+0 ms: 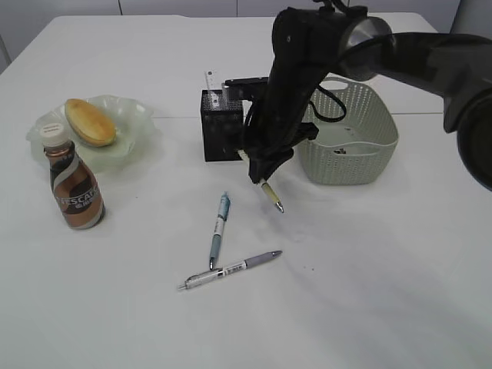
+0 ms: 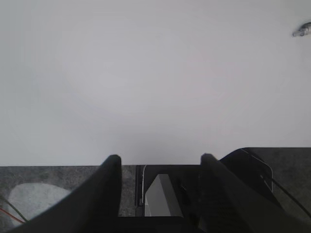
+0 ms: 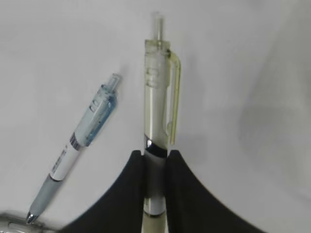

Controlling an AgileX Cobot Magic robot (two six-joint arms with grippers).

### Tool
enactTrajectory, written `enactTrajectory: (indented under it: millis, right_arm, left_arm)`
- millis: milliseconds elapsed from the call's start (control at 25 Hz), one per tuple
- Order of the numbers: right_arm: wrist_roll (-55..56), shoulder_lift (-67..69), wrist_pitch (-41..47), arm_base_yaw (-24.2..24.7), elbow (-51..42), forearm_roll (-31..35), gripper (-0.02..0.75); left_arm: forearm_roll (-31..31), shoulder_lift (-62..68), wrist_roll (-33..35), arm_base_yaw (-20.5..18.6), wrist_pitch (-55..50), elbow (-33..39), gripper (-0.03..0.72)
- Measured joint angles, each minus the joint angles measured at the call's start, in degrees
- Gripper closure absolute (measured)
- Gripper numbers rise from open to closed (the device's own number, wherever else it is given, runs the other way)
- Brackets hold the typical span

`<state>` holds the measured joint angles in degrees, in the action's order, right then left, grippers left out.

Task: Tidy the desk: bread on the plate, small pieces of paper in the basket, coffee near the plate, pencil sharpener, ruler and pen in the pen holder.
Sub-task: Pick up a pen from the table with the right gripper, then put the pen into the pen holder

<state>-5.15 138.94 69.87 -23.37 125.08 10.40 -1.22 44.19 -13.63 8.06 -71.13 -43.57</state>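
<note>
Right wrist view: right claw is gripping a yellow-clipped pen; left claw is idling open. Advise keeping pen vertical over the pen holder, frame centre.

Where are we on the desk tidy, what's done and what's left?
Done: bread on the plate, coffee beside it, ruler in the pen holder. In hand: the right tool grips a yellow pen. Left: blue pen and grey pen on the desk.
</note>
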Motion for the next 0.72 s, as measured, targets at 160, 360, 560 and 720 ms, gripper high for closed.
enactTrajectory:
  millis: [160,360,560,720]
  right_arm:
    - [0.15,-2.06,0.13,-0.09,0.0,0.0,0.678]
    - [0.24,-5.36,0.37,-0.09,-0.41,0.0,0.678]
    - [0.01,-9.17,-3.68,-0.09,-6.57,0.0,0.678]
    - [-2.17,-14.91,-14.82,-0.09,-19.7,0.0,0.678]
  left_arm:
    - [-0.21,0.0,0.0,0.0,0.0,0.0,0.308]
    - [-0.21,0.0,0.0,0.0,0.0,0.0,0.308]
    - [-0.31,0.0,0.0,0.0,0.0,0.0,0.308]
    - [-0.42,0.0,0.0,0.0,0.0,0.0,0.309]
